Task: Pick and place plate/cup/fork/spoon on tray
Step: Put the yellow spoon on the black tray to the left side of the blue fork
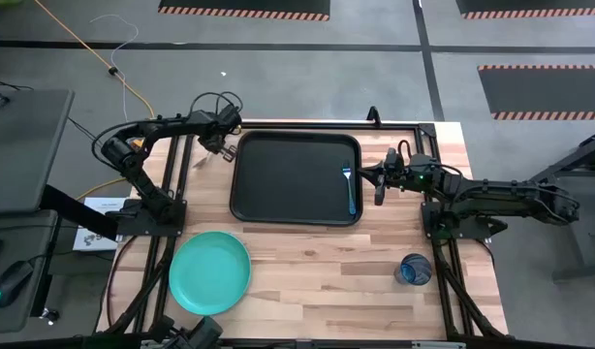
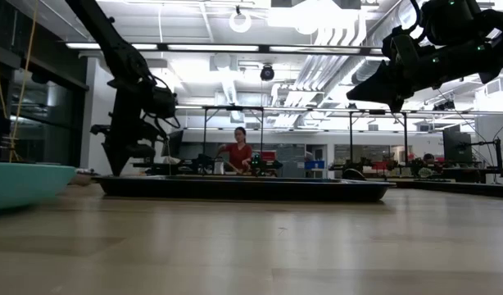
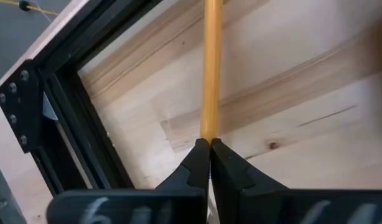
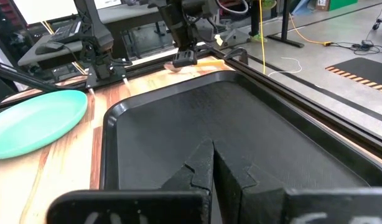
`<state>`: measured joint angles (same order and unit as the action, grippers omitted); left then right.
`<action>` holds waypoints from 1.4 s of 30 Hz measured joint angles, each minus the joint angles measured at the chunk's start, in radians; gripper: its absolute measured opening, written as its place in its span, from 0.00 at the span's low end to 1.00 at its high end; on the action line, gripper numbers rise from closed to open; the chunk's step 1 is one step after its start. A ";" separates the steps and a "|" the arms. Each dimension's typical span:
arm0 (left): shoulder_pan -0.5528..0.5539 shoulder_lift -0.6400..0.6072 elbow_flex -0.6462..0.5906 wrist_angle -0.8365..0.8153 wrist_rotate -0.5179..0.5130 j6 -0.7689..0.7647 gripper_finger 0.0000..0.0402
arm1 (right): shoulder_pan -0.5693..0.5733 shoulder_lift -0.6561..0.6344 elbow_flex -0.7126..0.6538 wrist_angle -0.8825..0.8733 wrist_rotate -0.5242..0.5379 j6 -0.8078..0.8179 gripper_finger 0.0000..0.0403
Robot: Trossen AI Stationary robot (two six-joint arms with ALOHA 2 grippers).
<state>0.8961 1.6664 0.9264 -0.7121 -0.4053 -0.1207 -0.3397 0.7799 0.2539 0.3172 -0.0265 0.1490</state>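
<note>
The black tray (image 1: 296, 208) lies at the table's far middle, with a blue fork (image 1: 351, 190) lying flat along its right side. The turquoise plate (image 1: 210, 271) rests on the table at the near left. The dark-blue cup (image 1: 414, 269) stands at the near right. My left gripper (image 1: 218, 147) is down at the table beside the tray's far left corner, shut on a yellow-handled utensil (image 3: 209, 68). My right gripper (image 1: 379, 186) is shut and empty, raised above the tray's right rim (image 2: 396, 100). My left gripper pinches the yellow handle (image 3: 208, 132) between its two fingertips, coming from above and pointing down. The handle runs out past the fingertips over the wooden table top. I cannot tell whether the utensil rests on the table or is lifted.
A black metal frame (image 3: 85, 130) runs along the table's far and left edges close to my left gripper. Bare wood lies between the plate and the cup. A person (image 2: 237, 154) stands in the room far behind the table.
</note>
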 joint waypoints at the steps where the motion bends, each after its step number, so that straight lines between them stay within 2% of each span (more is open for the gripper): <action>1: -0.002 -0.005 0.000 0.000 0.001 0.000 0.01 | 0.000 0.000 0.000 0.000 0.000 0.000 0.00; 19: -0.080 -0.107 0.002 0.002 0.003 0.010 0.00 | 0.000 0.000 0.000 -0.001 0.000 0.000 0.00; 42: -0.114 -0.112 0.003 0.023 0.009 0.010 0.00 | 0.000 0.000 0.000 -0.009 0.024 0.007 0.00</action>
<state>0.7826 1.5547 0.9295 -0.6891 -0.3964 -0.1112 -0.3401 0.7799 0.2543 0.3084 -0.0021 0.1562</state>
